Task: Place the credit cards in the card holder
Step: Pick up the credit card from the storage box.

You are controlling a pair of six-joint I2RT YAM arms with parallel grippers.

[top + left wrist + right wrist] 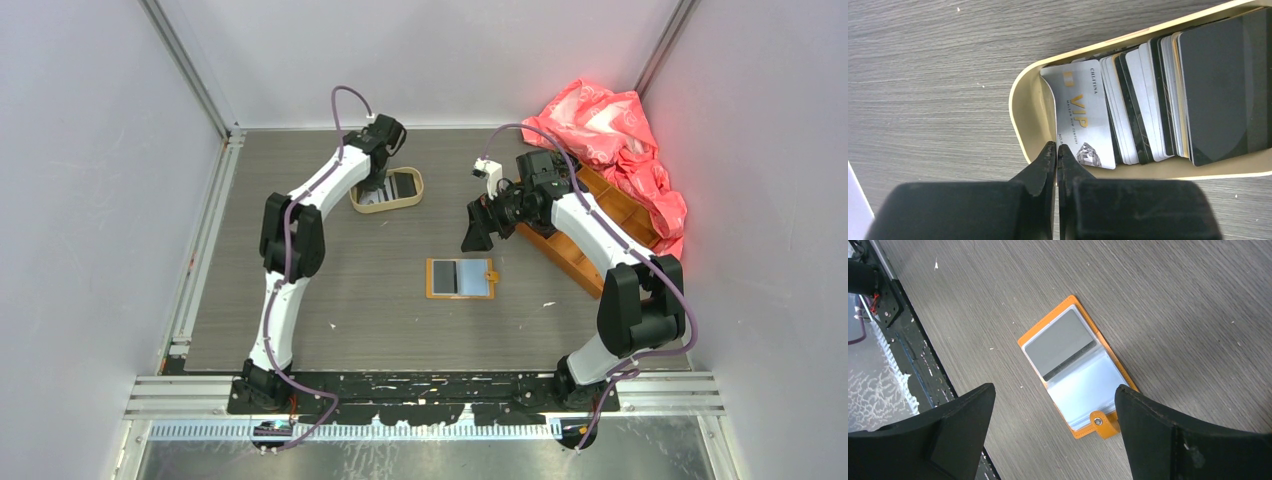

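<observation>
Left claw (1056,148) pinches silver credit card (1087,117)

The only writing I could read stood on the silver card (1083,117), foremost in the tan tray (1019,112): "VIP" in large gold letters, a small word along one edge that looked like "CILITINA" (I was unsure of some letters), a fine line beside it too small to read, and "NO." where my left hand (1056,152) pinched it.
</observation>
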